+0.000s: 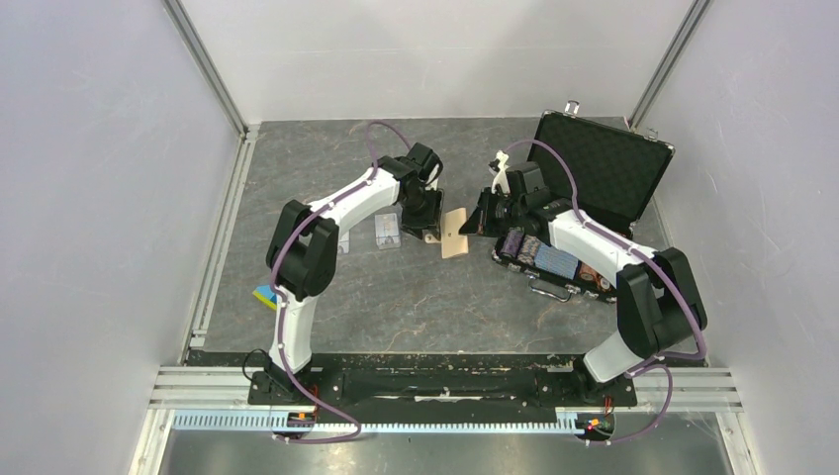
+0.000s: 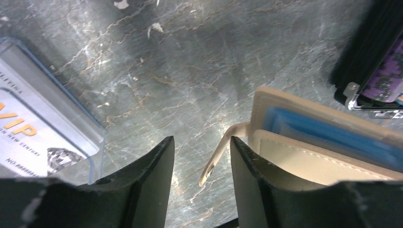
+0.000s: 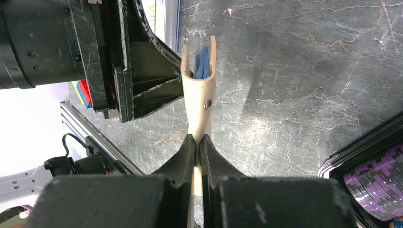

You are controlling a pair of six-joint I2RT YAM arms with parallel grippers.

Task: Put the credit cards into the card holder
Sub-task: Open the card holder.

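The right gripper (image 3: 196, 142) is clamped tight on the tan edge of the card holder (image 3: 198, 90). The holder extends straight away from its fingers, leaves spread in a narrow V, with the blue pockets showing between them and the mouth facing the left gripper (image 2: 202, 145). The left gripper's jaws stand partly apart with nothing clamped, and the snap tab (image 2: 215, 159) hangs in the gap close to the finger nearer the holder. The holder sits mid-table (image 1: 396, 297) between the grippers, long axis roughly near-to-far in the top view; the credit cards (image 2: 33, 133) lie flat just left of the left gripper, printed "VIP", "NEW CENTURY" and "NO.".
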